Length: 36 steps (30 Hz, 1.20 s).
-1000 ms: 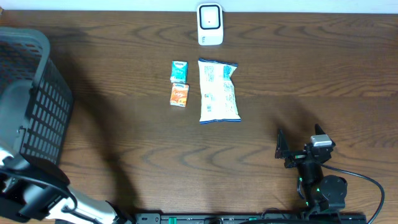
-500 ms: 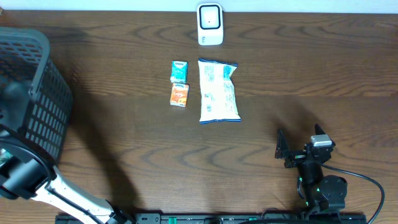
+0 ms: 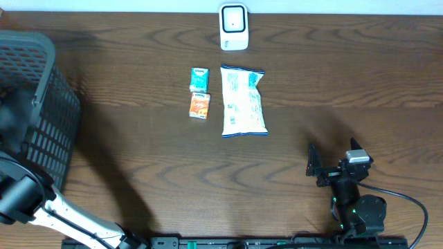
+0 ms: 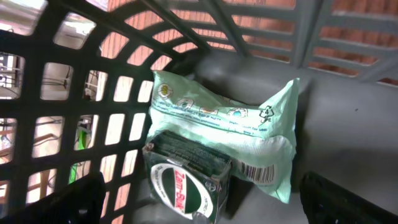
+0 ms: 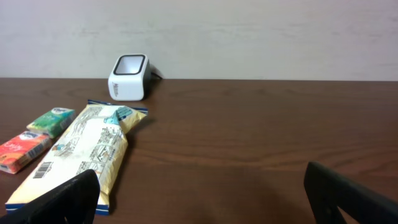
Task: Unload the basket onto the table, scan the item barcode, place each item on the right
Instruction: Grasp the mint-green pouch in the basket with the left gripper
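Seen from above, a dark wooden table [image 3: 346,83] carries a white barcode scanner [image 3: 234,26] at top centre. Below it lies a white-and-blue snack bag [image 3: 243,101], and just to its left a small green pack [image 3: 200,79] sits above a small orange pack [image 3: 200,105]. A dark mesh basket [image 3: 41,90] fills the left edge. The left wrist view looks into the basket. There the left hand [image 4: 211,202] is spread wide and holds nothing, above a pale green pouch [image 4: 217,118] whose barcode shows near its lower edge, with a dark green box [image 4: 186,180] overlapping it in front. At lower right of the overhead view the right hand [image 3: 332,166] is spread wide and empty, well apart from the items.
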Motion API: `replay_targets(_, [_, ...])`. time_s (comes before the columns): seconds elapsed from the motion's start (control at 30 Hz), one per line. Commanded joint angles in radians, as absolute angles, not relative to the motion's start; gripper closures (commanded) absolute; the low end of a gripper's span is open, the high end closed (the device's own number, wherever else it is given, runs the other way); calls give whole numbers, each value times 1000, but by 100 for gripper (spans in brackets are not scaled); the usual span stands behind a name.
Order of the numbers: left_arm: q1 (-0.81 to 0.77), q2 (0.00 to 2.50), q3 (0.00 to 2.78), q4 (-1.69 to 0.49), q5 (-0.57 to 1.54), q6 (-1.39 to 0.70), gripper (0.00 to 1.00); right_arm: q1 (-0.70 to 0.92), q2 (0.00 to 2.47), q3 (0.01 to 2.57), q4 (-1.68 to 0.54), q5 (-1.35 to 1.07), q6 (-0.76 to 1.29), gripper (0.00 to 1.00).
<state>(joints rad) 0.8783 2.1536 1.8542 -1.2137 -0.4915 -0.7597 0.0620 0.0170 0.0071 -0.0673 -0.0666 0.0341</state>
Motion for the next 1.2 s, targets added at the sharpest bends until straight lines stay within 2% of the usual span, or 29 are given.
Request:
replay_targets(0.0, [882, 2172, 1817, -1184, -491, -772, 2, 56, 15, 6, -71, -62, 44, 1])
replay_targets(0.43, [881, 2172, 1639, -908, -506, -762, 0, 56, 15, 6, -71, -62, 44, 1])
replay_targets(0.57, [882, 2172, 1618, -863, -551, -761, 6, 56, 15, 6, -71, -62, 44, 1])
replay_targets(0.63, [882, 2172, 1618, -848, -571, -760, 14, 56, 15, 6, -71, -62, 44, 1])
replay_targets(0.7, [882, 2172, 1618, -835, -574, -759, 29, 56, 15, 6, -71, -62, 44, 1])
replay_targets(0.8, [881, 2172, 1618, -824, -573, -757, 60, 56, 15, 6, -71, -62, 44, 1])
replay_targets(0.87, [881, 2172, 1618, -824, -573, -757, 70, 56, 15, 6, -71, -62, 44, 1])
replay_targets(1.1, [881, 2172, 1618, -835, -573, -756, 88, 56, 15, 6, -71, -62, 44, 1])
replay_targets(1.17, [881, 2172, 1618, -838, -571, -757, 89, 56, 15, 6, -71, -62, 44, 1])
